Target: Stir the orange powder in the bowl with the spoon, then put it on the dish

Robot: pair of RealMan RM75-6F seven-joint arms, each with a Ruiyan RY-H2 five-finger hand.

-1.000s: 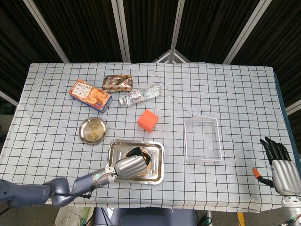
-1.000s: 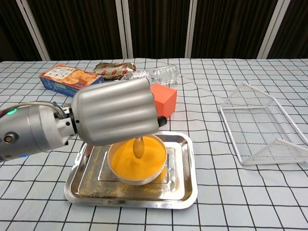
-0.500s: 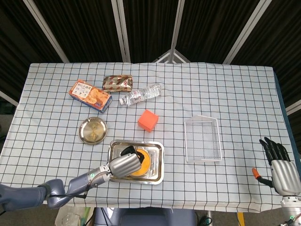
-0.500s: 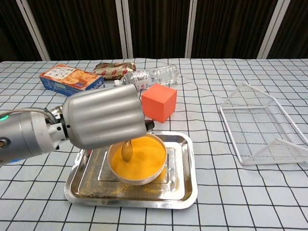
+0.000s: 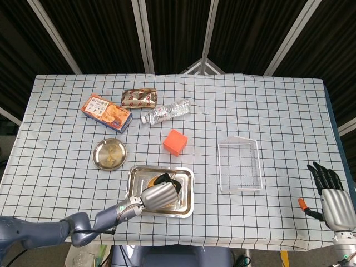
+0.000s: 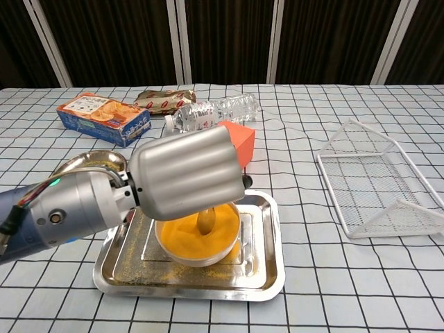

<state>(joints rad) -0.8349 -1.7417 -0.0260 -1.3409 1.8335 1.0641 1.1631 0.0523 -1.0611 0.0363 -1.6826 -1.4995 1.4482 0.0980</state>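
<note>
A bowl of orange powder (image 6: 199, 237) stands in a steel tray (image 6: 257, 275), also seen from above as the tray (image 5: 186, 209). My left hand (image 6: 186, 173) hovers over the bowl and grips the spoon (image 6: 206, 220), whose tip dips into the powder. From the head view the left hand (image 5: 159, 196) covers most of the bowl. The round golden dish (image 5: 109, 153) lies left of the tray and shows behind my arm as a dish rim (image 6: 92, 160). My right hand (image 5: 331, 196) hovers at the table's right edge with fingers spread, holding nothing.
An orange cube (image 5: 175, 142) sits just behind the tray. A white wire basket (image 5: 240, 164) stands to the right. A biscuit box (image 5: 106, 112), a snack packet (image 5: 139, 98) and a lying water bottle (image 5: 166, 112) are at the back left.
My left hand swung the spoon across the bowl, first left, then back right toward the bowl's middle. The right hand stayed still.
</note>
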